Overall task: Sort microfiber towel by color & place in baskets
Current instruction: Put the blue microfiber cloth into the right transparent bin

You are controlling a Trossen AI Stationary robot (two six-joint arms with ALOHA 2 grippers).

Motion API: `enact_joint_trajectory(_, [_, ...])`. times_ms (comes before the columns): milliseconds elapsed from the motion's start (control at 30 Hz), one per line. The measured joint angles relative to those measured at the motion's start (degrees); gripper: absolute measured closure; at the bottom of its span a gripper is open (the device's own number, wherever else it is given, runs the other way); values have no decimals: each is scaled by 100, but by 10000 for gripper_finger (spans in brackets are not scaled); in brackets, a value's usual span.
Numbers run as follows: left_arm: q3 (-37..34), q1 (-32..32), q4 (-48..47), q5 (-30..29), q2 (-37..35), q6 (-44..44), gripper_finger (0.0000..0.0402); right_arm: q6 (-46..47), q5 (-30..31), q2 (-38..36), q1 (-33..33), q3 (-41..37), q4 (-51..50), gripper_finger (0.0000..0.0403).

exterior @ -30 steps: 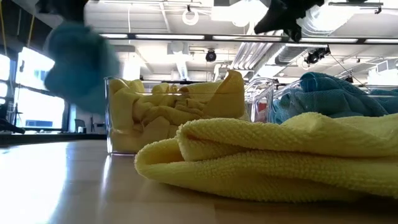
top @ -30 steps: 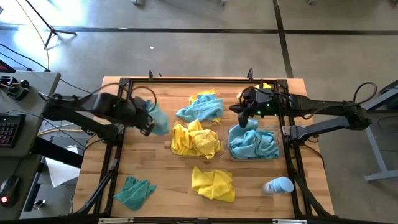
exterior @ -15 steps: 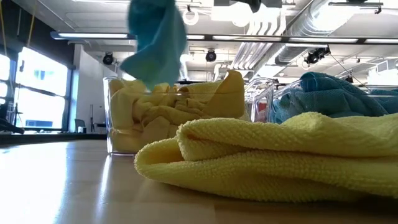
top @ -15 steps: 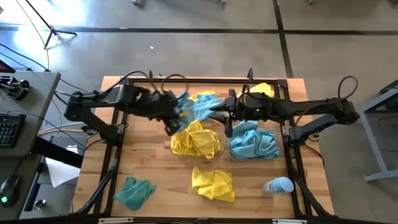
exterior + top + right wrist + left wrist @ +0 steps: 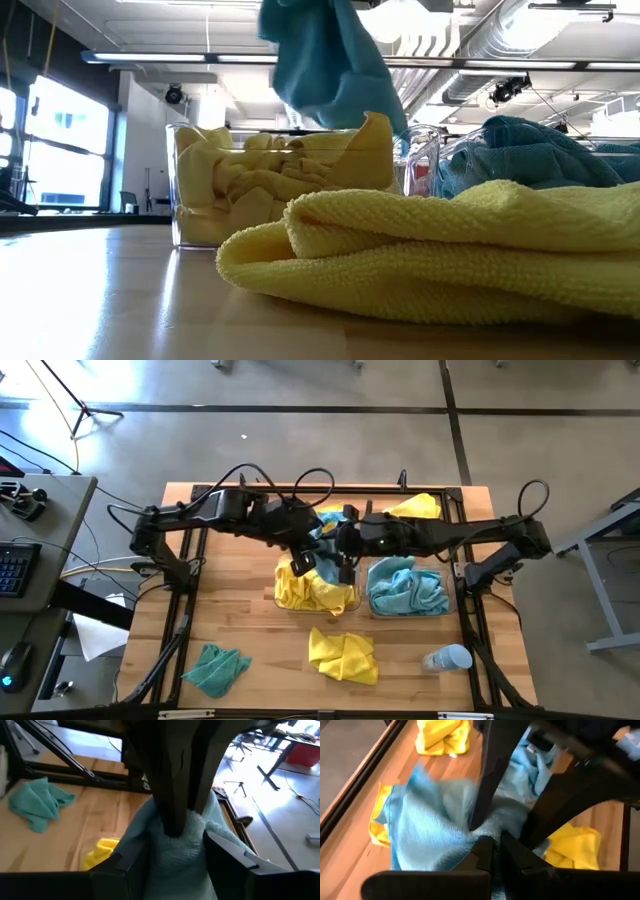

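A teal-blue towel hangs in the air above the far middle of the tabletop, over the far edge of the left basket; the left gripper is clamped shut on its top edge, and the cloth droops below the pinch; the right gripper has its fingers part open either side of the same towel, just beside the left gripper, not closed on it. The left basket is filled with yellow towels; the right basket, just beside it, holds teal-blue towels. Another teal-blue towel lies on the tabletop just beyond the baskets, mostly hidden under the arms; a yellow towel lies at the far right; a crumpled yellow towel lies near, in front of the baskets; a darker teal towel lies at the near left. A white and light-blue bottle lies on its side at the near right.
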Motion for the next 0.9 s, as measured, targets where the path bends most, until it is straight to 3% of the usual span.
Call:
enact_joint_trajectory(233, [131,-19,177,12,-33,69,401,4,116,56,-13,-3,-198,243])
enact_joint_trajectory(500, [137,-24,322,-30,-35,141,389,103,114,40,-13,-8,-312,388])
enact_joint_trajectory(667, [138,-24,459,-301,-35,250,364,270,112,34,-15,-19,-419,372])
enact_joint_trajectory(900, [141,32,411,-332,-40,677,306,674,281,34,-13,-25,-866,394])
